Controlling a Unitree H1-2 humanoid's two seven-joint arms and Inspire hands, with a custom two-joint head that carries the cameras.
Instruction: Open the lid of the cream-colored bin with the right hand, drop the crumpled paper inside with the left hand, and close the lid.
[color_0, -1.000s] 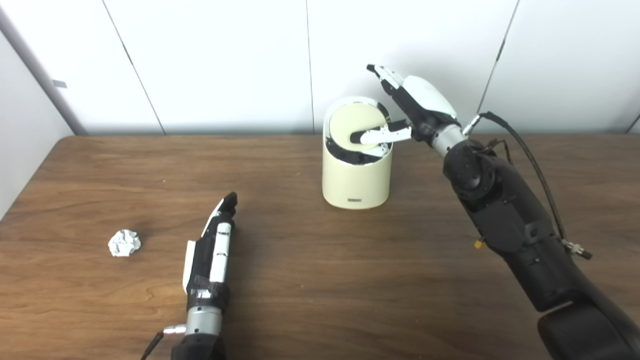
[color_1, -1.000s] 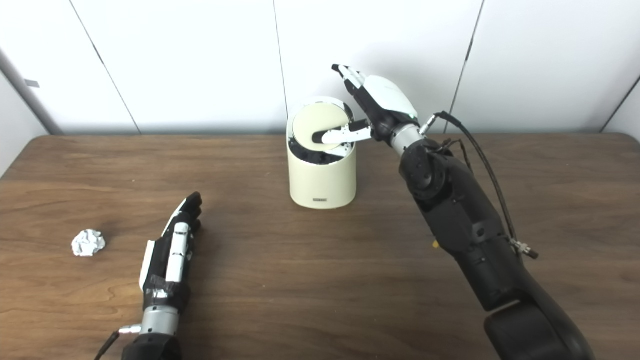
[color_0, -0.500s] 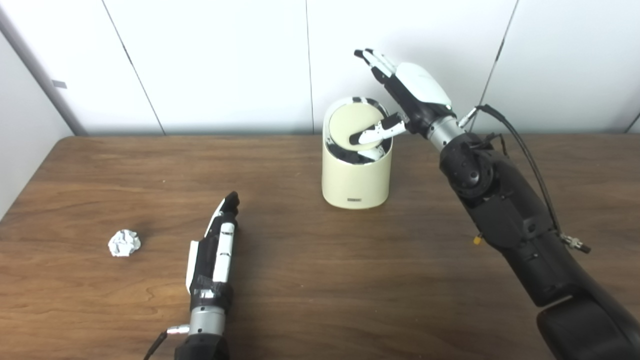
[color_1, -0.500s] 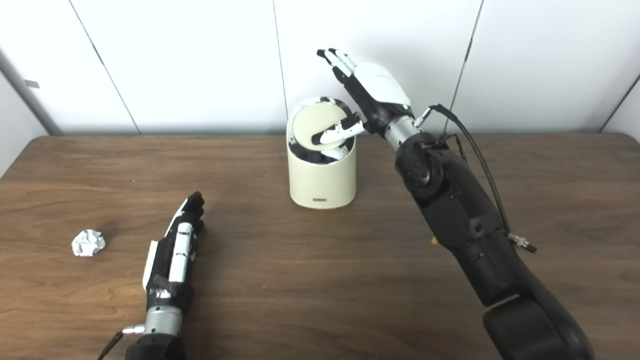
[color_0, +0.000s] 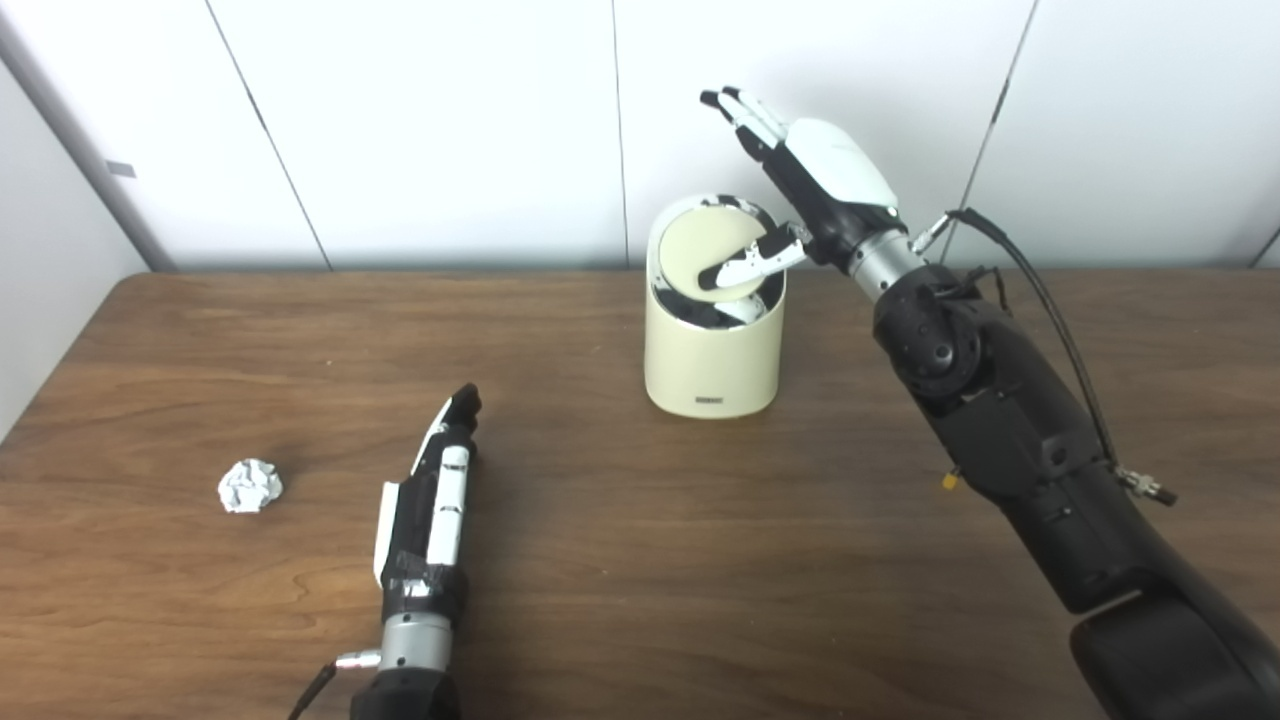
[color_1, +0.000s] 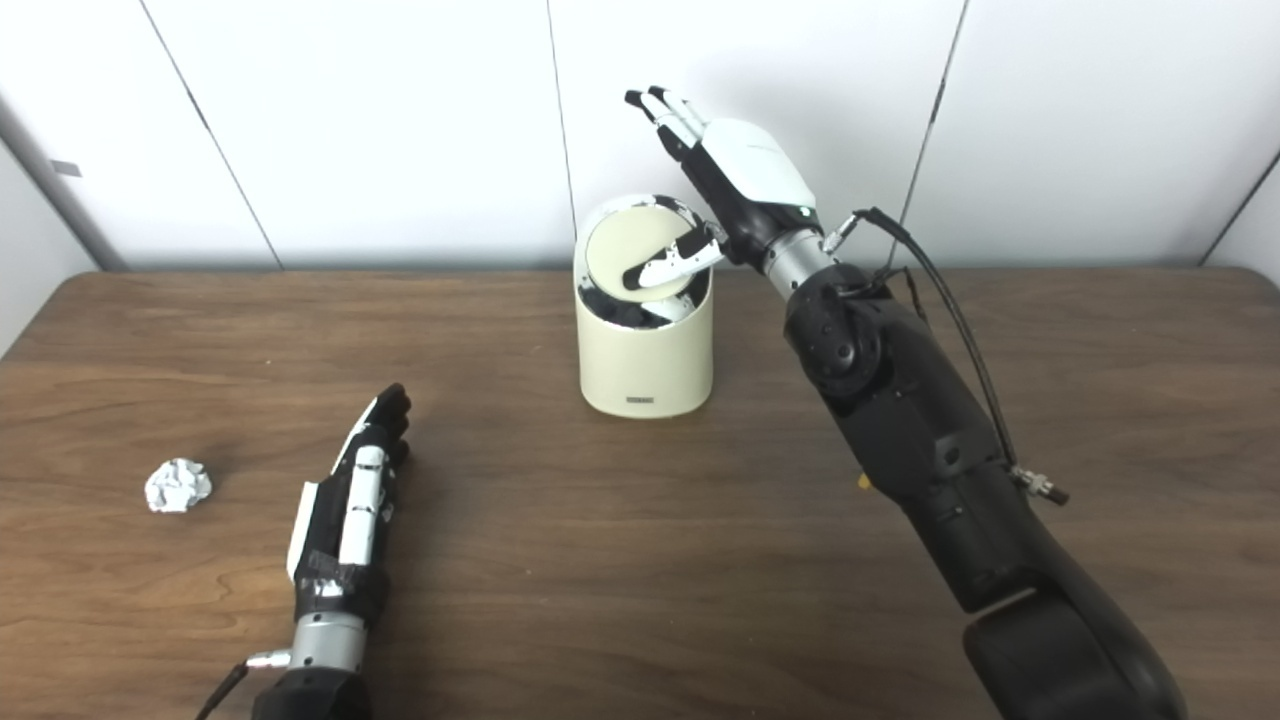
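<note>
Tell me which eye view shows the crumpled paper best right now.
The left eye view: the crumpled paper lies further inside the frame there, clear on the table, apart from the left hand. The right eye view shows the same paper, equally unobstructed, but nearer the picture's left edge.

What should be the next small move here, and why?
Probably the right hand should keep pushing to open the bin's lid. The right hand has its thumb on the still closed lid of the bin, the bin's shiny dark rim shows below it, and the paper lies untouched on the table.
</note>
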